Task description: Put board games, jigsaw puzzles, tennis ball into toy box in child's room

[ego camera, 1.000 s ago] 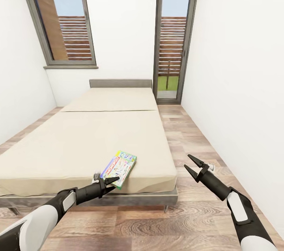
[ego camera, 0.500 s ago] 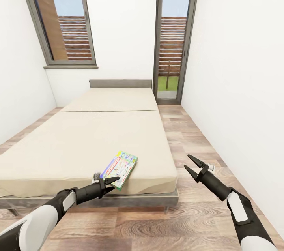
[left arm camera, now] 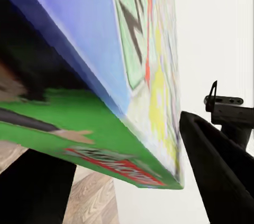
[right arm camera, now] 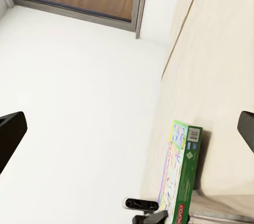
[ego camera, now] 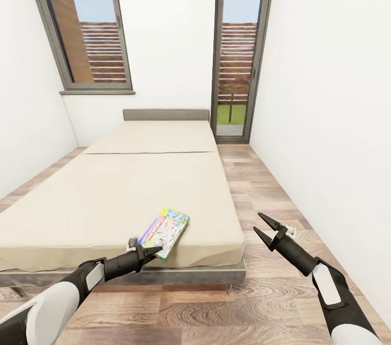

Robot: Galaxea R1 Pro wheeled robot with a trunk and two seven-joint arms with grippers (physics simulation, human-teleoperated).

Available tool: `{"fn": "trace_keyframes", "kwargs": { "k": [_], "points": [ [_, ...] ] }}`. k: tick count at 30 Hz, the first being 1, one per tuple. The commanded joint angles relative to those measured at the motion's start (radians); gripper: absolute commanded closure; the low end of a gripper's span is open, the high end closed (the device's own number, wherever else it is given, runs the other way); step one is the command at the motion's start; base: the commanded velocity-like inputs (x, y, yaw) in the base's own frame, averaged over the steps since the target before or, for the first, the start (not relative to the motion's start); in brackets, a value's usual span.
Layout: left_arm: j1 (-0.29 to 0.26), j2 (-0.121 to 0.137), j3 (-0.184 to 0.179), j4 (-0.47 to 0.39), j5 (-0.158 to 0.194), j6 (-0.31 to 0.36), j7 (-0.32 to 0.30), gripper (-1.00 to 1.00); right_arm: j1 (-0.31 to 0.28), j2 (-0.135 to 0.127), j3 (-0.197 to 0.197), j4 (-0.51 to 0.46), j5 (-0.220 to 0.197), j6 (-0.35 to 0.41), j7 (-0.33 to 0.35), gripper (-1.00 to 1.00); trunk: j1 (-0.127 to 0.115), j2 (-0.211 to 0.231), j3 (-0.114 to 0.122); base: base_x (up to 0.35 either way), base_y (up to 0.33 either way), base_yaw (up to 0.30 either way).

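A pale blue-white board game with a green edge is lying near the corner of a beige bed.

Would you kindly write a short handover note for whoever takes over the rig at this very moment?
Left gripper: fingers either side of the near corner of the board game; in the left wrist view the box sits between them, but I cannot tell if they have clamped.
Right gripper: open, empty, over the floor beside the bed.
Things: one board game lies flat at the bed's near edge.
Done: nothing visibly packed.
Left: secure this game, carry it to the toy box, then the other toys.
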Motion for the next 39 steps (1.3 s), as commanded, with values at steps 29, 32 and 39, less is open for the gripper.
{"fn": "trace_keyframes", "kwargs": {
  "k": [29,32,39],
  "points": [
    [0.000,0.000,0.008,-0.001,-0.009,0.011,-0.008,1.00,-0.001,0.001,0.000,0.002,-0.001,-0.037,0.003,-1.00,-0.081,0.147,0.065,0.000,0.000,0.000],
    [0.000,0.000,0.008,0.000,-0.009,0.011,-0.008,1.00,-0.001,0.001,0.000,0.002,-0.001,-0.037,0.003,-1.00,-0.092,0.168,0.074,0.000,0.000,0.000],
    [0.000,0.000,0.008,-0.001,-0.009,0.011,-0.007,1.00,-0.001,0.001,-0.001,0.002,-0.001,-0.038,0.002,-1.00,-0.119,0.217,0.096,0.000,0.000,0.000]
  ]
}}
